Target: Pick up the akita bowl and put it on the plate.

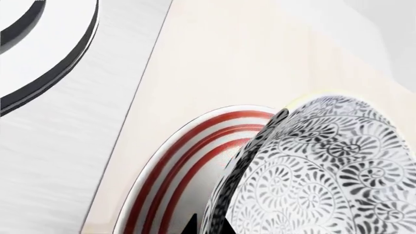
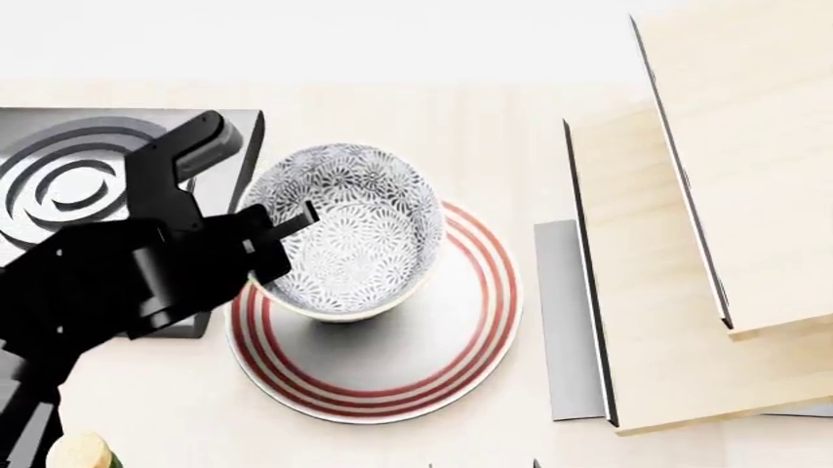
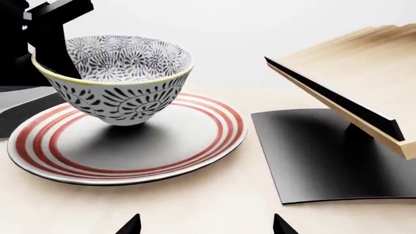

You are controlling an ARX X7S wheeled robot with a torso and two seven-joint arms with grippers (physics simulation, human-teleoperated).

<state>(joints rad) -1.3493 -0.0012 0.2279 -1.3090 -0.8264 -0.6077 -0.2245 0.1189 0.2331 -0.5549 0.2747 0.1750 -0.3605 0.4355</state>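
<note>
bowl: akita bowl (image 2: 345, 229) held over the plate (image 2: 456, 366), tilted, base just off it or barely touching, can't tell
why: gripped by the near rim so it can be lowered flat
left gripper (image 2: 289, 222): pinching the bowl wall, one finger inside, one outside
left arm pose: reaches in from the burner (image 2: 72, 185) side
right gripper (image 3: 204, 225): low, near the plate, tips spread, holding nothing

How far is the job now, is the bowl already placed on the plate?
Nearly done. The akita bowl is over the plate, tilted, its base touching or just above it. The left gripper holds its rim, one finger inside the bowl. Left: set it flat, open the jaws, withdraw. The right gripper is open and empty.
</note>
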